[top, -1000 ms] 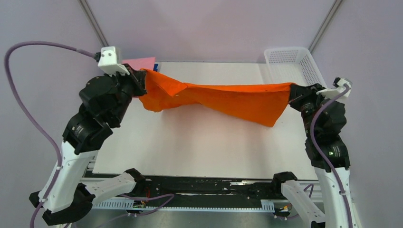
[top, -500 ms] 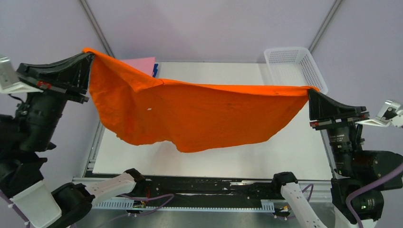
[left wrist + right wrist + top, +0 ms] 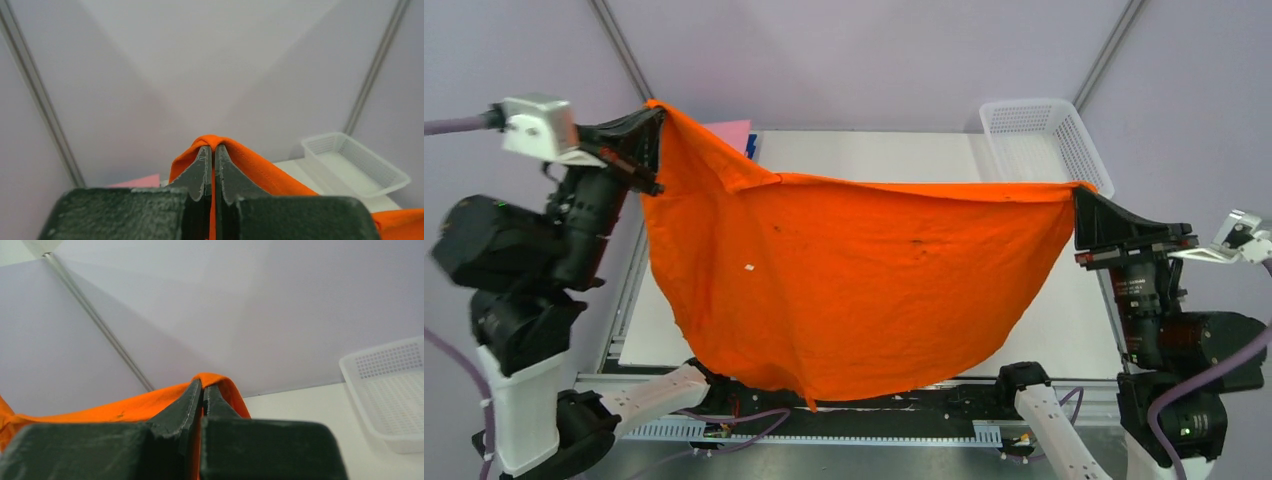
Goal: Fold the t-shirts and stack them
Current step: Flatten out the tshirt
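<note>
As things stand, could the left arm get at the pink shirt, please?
Probably not yet: the left gripper is shut on a corner of the orange t-shirt, holding it up, though the pink shirt lies close by.

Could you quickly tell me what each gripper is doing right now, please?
Left gripper: shut on the orange shirt.
Right gripper: shut on the same orange shirt.

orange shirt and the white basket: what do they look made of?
Orange shirt: soft cloth, matte; it sags in a loose drape with creases, and the weave looks fine. Knit or woven, cannot tell. Basket: probably rigid white plastic, faintly glossy, with a moulded grid of small holes in its walls and floor.
</note>
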